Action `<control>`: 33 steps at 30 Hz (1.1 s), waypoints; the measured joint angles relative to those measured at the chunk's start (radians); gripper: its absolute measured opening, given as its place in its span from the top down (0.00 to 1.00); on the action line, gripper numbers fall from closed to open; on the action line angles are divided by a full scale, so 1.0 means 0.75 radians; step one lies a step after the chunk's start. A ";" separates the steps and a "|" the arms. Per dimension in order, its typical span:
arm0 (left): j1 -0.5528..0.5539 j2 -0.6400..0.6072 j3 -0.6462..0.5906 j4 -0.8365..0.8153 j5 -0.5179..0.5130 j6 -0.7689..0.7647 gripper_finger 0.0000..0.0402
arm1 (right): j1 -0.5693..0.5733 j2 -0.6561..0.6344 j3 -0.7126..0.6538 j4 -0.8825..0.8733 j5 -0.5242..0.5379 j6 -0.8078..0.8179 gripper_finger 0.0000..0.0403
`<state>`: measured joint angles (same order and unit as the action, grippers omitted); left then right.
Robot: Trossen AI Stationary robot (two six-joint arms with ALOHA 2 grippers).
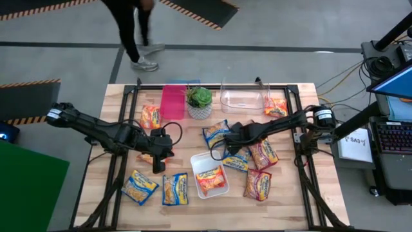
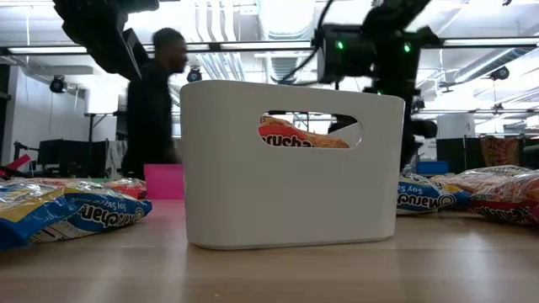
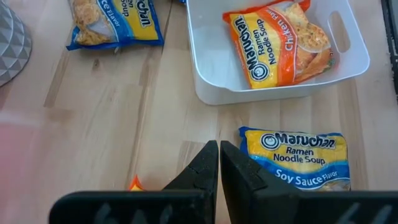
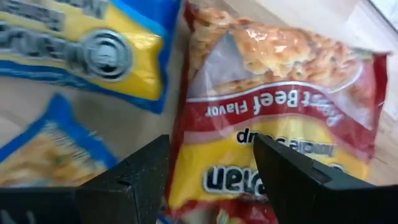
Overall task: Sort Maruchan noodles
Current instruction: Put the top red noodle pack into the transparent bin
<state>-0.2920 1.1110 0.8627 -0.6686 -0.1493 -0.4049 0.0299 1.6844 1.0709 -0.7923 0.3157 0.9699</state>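
Maruchan packets lie flat across the table. One orange packet [image 1: 210, 178] lies inside the white bin [image 1: 195, 162], and it shows through the handle hole [image 2: 295, 135] in the low view. Blue packets [image 1: 140, 187] [image 1: 175, 189] [image 1: 216, 133] [image 1: 236, 160], red ones [image 1: 264, 153] [image 1: 257, 183] and orange ones [image 1: 150, 116] [image 1: 275, 106] rest on the wood. My left gripper [image 3: 219, 155] [image 1: 158, 160] is shut and hovers over bare wood near a blue soy-sauce packet [image 3: 301, 158]. My right gripper [image 4: 211, 155] [image 1: 244, 143] is open above a red beef packet [image 4: 280, 93], one finger on either side of its edge.
A pink bin [image 1: 172, 102], a potted plant [image 1: 199, 100] and a clear bin [image 1: 243, 96] stand along the far edge. A person [image 1: 135, 32] walks on the floor beyond the table and shows behind the white bin [image 2: 290, 194] in the low view. Bare wood lies between the left-hand packets.
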 joint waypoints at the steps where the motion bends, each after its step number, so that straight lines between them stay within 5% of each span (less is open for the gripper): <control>1: 0.000 0.000 0.000 -0.001 0.000 0.000 1.00 | 0.000 0.000 -0.023 0.024 0.003 0.001 0.45; 7: -0.002 0.000 0.008 -0.005 0.000 0.000 1.00 | 0.001 -0.004 -0.116 0.134 0.026 0.034 0.55; 17: -0.008 0.000 0.008 0.022 -0.070 0.035 1.00 | 0.015 -0.016 -0.068 0.122 -0.015 -0.018 0.94; 33: -0.011 -0.064 0.008 0.091 -0.069 0.359 1.00 | 0.048 -0.043 0.269 -0.223 -0.006 -0.131 0.96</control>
<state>-0.3000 1.0630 0.8688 -0.6000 -0.2011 -0.1354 0.0658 1.6521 1.2725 -0.9598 0.3111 0.8715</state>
